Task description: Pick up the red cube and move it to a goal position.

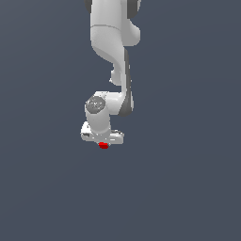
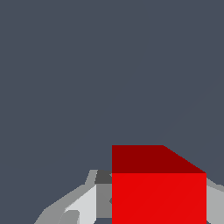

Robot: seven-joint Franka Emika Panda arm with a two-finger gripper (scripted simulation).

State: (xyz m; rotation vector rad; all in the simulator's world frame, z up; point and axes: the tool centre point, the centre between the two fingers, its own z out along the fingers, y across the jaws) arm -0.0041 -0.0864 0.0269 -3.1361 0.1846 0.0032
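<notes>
In the exterior view the red cube (image 1: 103,145) is a tiny red spot directly under the white hand of my gripper (image 1: 103,143), which points down from the arm's end. The wrist view shows the red cube (image 2: 158,192) large and close, sitting between the grey-white fingers (image 2: 84,204) of my gripper (image 2: 153,205). A finger lies against each side of the cube, so the gripper is shut on it. The fingertips themselves are hidden behind the cube and the hand. No goal marker shows in either view.
The white arm (image 1: 110,42) comes down from the top of the exterior view. Around it there is only a plain dark blue-grey surface (image 1: 188,179).
</notes>
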